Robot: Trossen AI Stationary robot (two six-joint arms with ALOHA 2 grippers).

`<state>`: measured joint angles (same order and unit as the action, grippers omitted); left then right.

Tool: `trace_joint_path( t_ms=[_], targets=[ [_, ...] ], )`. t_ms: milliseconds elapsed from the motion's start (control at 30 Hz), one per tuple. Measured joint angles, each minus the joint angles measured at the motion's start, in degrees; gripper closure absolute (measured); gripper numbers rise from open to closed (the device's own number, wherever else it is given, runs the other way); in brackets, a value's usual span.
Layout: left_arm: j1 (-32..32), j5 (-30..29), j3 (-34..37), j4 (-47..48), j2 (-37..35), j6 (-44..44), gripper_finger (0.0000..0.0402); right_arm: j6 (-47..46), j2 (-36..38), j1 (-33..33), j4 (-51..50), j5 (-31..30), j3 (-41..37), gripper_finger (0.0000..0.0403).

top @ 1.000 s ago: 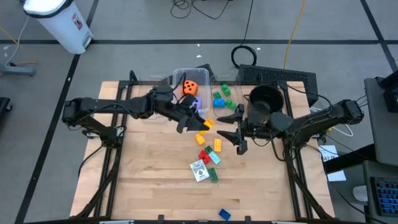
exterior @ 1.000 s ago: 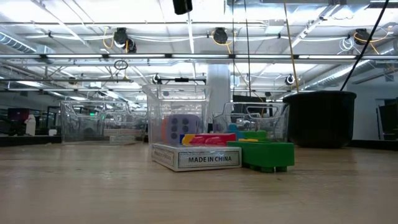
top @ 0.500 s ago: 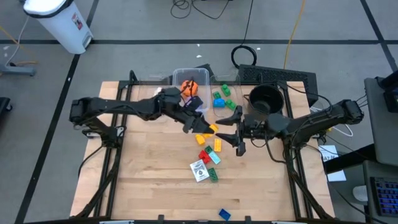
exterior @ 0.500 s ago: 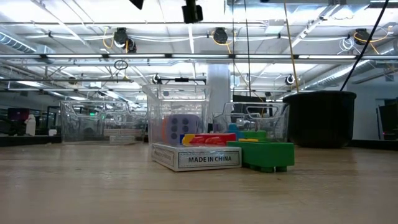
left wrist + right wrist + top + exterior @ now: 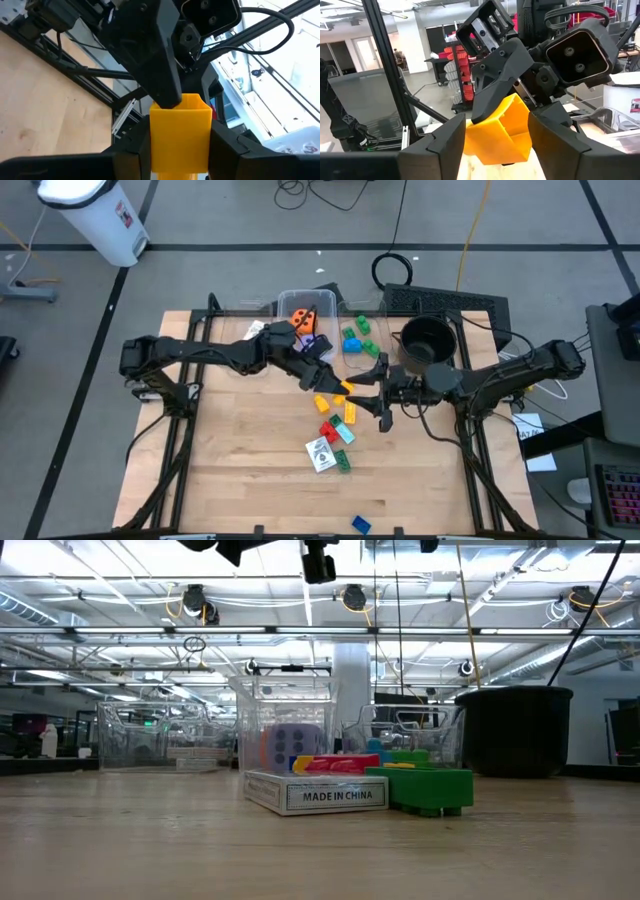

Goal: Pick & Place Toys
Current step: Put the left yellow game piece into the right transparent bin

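At table centre, you see both arms meet over the toy pile. Left gripper [image 5: 333, 383] has slid toward 3 o'clock since a second ago; its fingers clamp one yellow brick and the right gripper [image 5: 368, 391] fingers are closing around it: likely a handover mid-air.

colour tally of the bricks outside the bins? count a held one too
Yellow bricks: 4, three loose ones and a held brick in the left tool
Red brick: 1
Green bricks: 2
Blue bricks: 2, the other near the table's front edge
Total: 9
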<state>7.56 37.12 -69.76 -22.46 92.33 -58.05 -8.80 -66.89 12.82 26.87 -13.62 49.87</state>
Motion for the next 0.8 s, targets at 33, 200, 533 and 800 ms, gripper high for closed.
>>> trace_joint_path(
  t_ms=[33,200,533,800],
  targets=[
    [0.18,0.06,0.0,-0.04,0.0,-0.18,0.0268,0.06,0.02,0.01,0.0,-0.02,0.0,0.0208],
    [0.52,0.4,0.0,0.22,0.0,-0.42,0.0238,0.31,-0.01,0.02,-0.2,0.25,0.0,0.0253],
    [0.52,0.59,0.0,-0.06,-0.02,-0.43,0.027,0.96,-0.07,0.07,-0.3,0.86,0.0,0.0347],
    [0.56,-0.22,-0.02,-1.97,-0.02,-0.14,0.0193,0.94,-0.09,0.07,-0.13,0.21,0.0,0.0393]
  ],
)
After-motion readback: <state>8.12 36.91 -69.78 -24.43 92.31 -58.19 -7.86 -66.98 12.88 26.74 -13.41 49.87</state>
